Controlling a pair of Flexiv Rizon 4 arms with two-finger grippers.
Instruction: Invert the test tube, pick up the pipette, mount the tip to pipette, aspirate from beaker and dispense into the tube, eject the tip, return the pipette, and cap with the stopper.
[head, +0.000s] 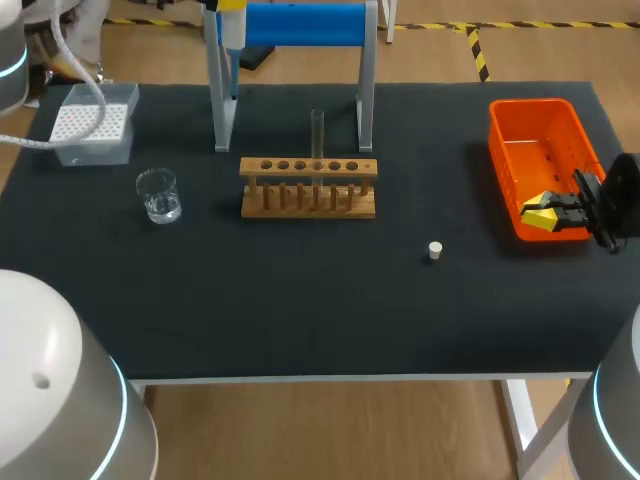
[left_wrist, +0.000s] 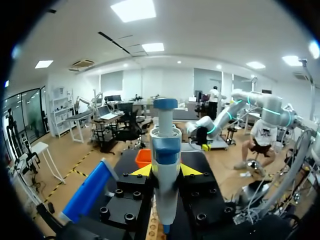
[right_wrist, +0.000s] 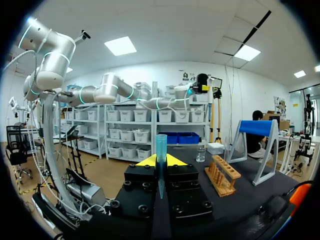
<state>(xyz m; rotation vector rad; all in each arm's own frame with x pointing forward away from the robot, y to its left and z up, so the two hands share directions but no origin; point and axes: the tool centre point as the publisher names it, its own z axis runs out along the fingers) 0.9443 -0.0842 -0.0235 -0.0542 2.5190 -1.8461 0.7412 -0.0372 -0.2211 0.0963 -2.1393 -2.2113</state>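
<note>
My left gripper is shut on the blue and white pipette, which stands upright between its yellow tips. In the head view the pipette hangs beside the blue stand at the table's back. My right gripper hovers over the near end of the orange bin. In the right wrist view that gripper is shut on a blue pipette tip. A clear test tube stands upright in the wooden rack. The glass beaker sits left of the rack, and the white stopper lies to the rack's front right.
A grey tip box sits at the back left corner. The stand's metal legs rise just behind the rack. Open black tabletop stretches across the front.
</note>
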